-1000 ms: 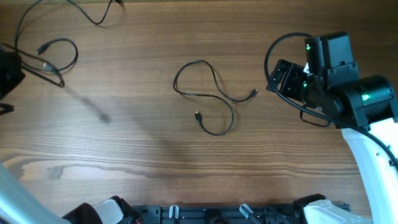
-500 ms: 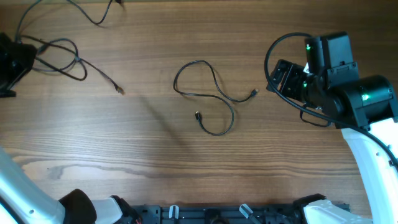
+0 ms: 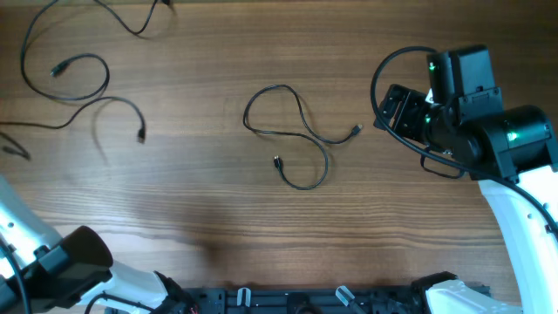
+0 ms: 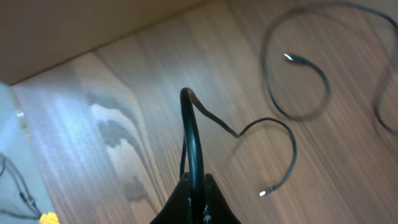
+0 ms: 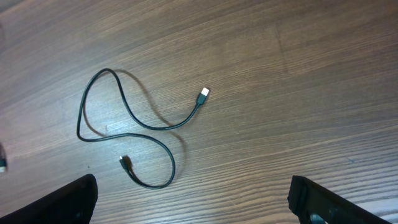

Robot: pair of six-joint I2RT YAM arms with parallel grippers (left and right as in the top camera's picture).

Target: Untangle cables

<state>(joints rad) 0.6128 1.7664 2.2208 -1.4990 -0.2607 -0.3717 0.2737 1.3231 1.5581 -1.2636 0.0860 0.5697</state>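
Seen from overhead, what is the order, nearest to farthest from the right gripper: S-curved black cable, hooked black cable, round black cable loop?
From the right gripper:
1. S-curved black cable, in the middle of the table.
2. hooked black cable, on the left.
3. round black cable loop, far left, near the upper corner.

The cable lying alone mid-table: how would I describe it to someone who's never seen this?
On the wooden table, look at the centre, left of the right arm. The lone cable there curls in a loose S with both plugs free; the other cables bunch in the far-left corner.
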